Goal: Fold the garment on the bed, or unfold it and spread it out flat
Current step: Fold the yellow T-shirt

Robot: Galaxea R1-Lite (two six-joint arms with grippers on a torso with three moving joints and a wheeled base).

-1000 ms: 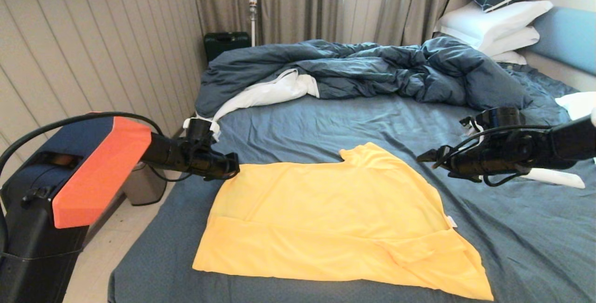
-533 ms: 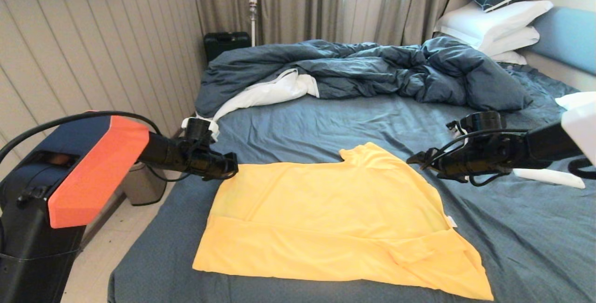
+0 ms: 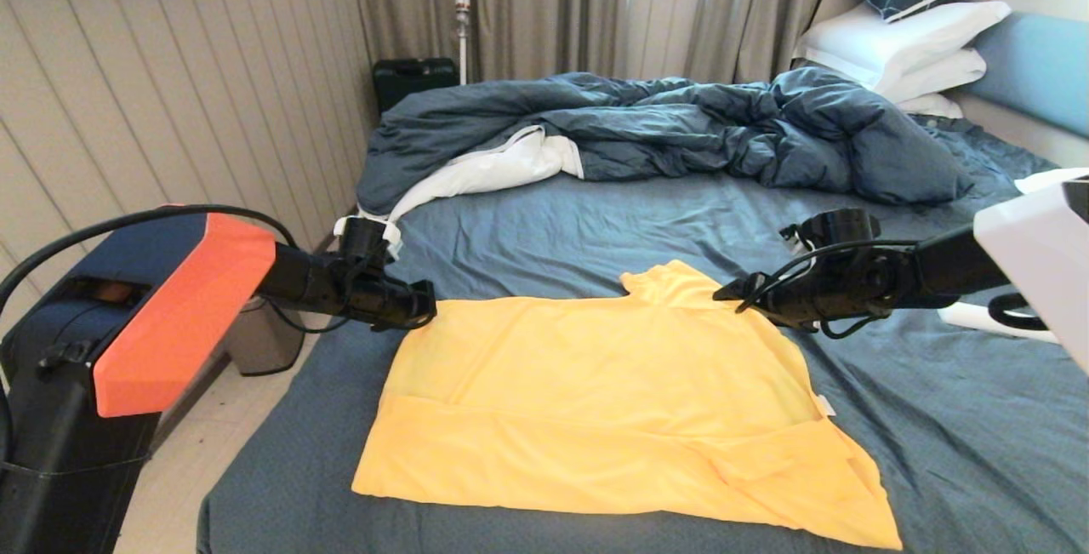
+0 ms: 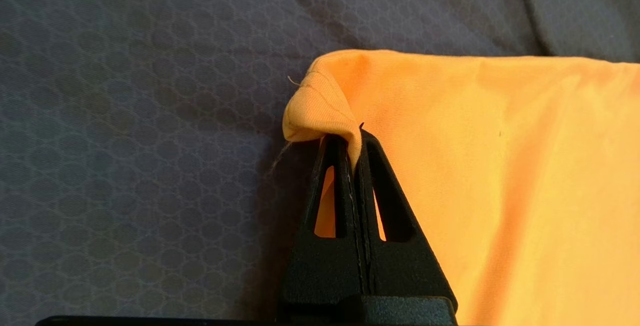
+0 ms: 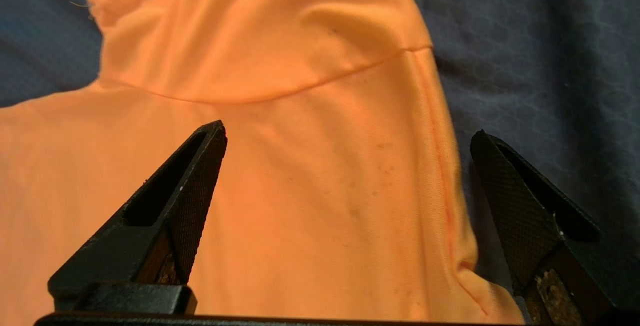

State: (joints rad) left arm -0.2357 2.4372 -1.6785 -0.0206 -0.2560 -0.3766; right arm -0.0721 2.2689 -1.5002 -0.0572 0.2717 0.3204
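rumpled blue bed [image 3: 595, 222], yellow tee [image 3: 595, 401] spread on it, left gripper [image 3: 423, 307] pinching tee's corner, right gripper [image 3: 730, 293] wide open over tee's sleeve edge

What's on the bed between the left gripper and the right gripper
Only the yellow T-shirt's far edge on the sheet, seen from the head view; left gripper pinches one corner, right gripper is open.
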